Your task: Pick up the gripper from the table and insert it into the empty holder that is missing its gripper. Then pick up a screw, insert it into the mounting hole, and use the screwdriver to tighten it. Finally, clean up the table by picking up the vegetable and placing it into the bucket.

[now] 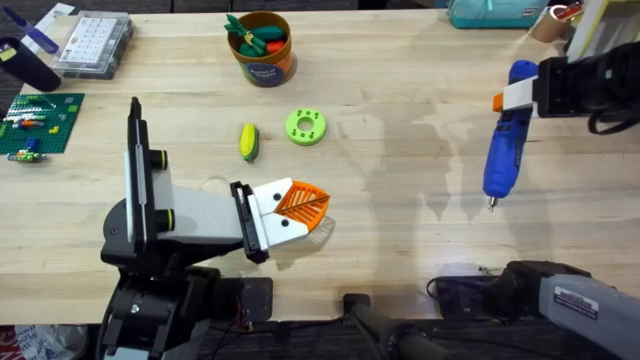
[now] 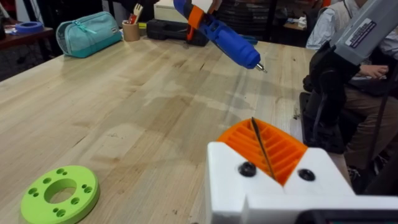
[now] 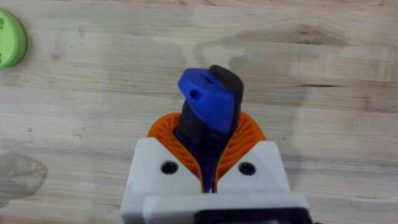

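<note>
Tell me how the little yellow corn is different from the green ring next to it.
The corn is a long oval, yellow with a green side; the green ring is flat and round, all one bright green. The ring has a big hole in the middle and small holes around it; the corn has none that I can see. The ring looks wider than the corn. Both lie loose on the wooden table, side by side, not touching.

I can't make out any readable text from here. The bucket [image 1: 264, 60] at the far edge of the bench [image 1: 400, 150] carries a dark blue label band with pale print too small for me to read. A white sticker on the right arm [image 1: 577, 298], near the bench's near right corner, shows dark lines of print I can't decipher either.
</note>
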`<state>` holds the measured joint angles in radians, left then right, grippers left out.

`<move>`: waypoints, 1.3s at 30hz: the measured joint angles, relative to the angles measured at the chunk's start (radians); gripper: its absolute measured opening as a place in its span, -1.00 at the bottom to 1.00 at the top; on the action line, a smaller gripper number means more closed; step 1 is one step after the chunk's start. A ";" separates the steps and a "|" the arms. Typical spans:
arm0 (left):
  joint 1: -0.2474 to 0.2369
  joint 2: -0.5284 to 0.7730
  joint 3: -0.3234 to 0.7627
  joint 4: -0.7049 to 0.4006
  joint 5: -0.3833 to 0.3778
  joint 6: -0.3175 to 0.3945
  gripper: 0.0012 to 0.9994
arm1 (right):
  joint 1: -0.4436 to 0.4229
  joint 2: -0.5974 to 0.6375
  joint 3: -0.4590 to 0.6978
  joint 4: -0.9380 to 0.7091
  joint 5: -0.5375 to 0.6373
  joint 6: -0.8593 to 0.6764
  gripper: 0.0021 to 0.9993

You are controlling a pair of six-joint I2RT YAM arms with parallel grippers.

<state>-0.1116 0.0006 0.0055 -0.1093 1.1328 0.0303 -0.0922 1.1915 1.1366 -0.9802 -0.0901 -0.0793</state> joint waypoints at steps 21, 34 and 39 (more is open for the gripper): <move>0.000 0.000 0.000 -0.002 0.000 0.000 -0.98 | 0.005 -0.022 -0.005 -0.001 -0.001 -0.007 -0.89; 0.000 0.000 0.000 -0.002 0.000 0.000 -0.98 | 0.049 -0.241 -0.008 0.166 -0.149 -0.029 -0.89; 0.000 0.000 0.000 -0.002 0.000 0.000 -0.98 | 0.050 -0.289 0.007 0.179 -0.236 -0.025 -0.89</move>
<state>-0.1116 0.0006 0.0055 -0.1108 1.1332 0.0299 -0.0418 0.9029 1.1436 -0.8009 -0.3262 -0.1047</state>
